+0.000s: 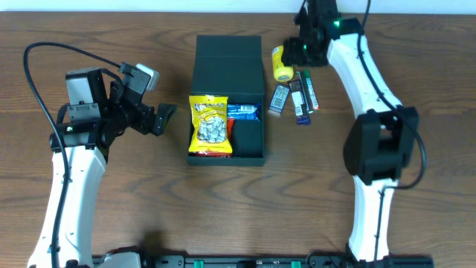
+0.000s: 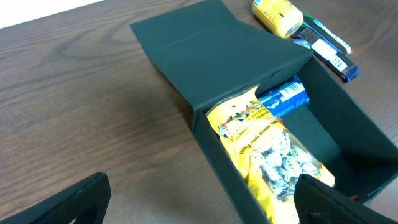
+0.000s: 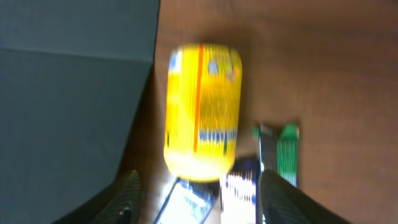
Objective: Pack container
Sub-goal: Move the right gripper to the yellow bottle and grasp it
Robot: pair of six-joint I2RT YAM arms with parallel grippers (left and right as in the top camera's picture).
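On the left, the left arm rose from the near table (image 1: 134, 193) edge and bent inward. Its left gripper (image 1: 163, 119) pointed at the left wall of the container (image 1: 227, 158) and hung just beside it. Its jaws were spread fully wide and held nothing, and we judged it was waiting clear of the box so that the other arm could work.

In the middle sat the container, a dark square cardboard box. Its hinged lid (image 1: 227, 63) was folded back flat on the far side, so the inside was open for packing. A yellow snack bag (image 1: 210, 123) lay along the left half. A blue packet (image 1: 242, 112) sat beside it toward the lid, and the near right part looked dark. We judged the packing to be partly done.

To the right, just beside the lid, a yellow canister (image 1: 282, 65) lay on its side. Several wrapped snack bars (image 1: 297, 97) lay loose on the table next to it, not yet packed.

The right arm reached from the near edge to the far right corner of this group. The right gripper (image 3: 200, 180) pointed down over the canister. In the wrist view its fingers (image 3: 127, 190) stood apart, one on each side of the canister's near end, and gripped nothing. That view was blurred, so we could not tell whether they touched it.
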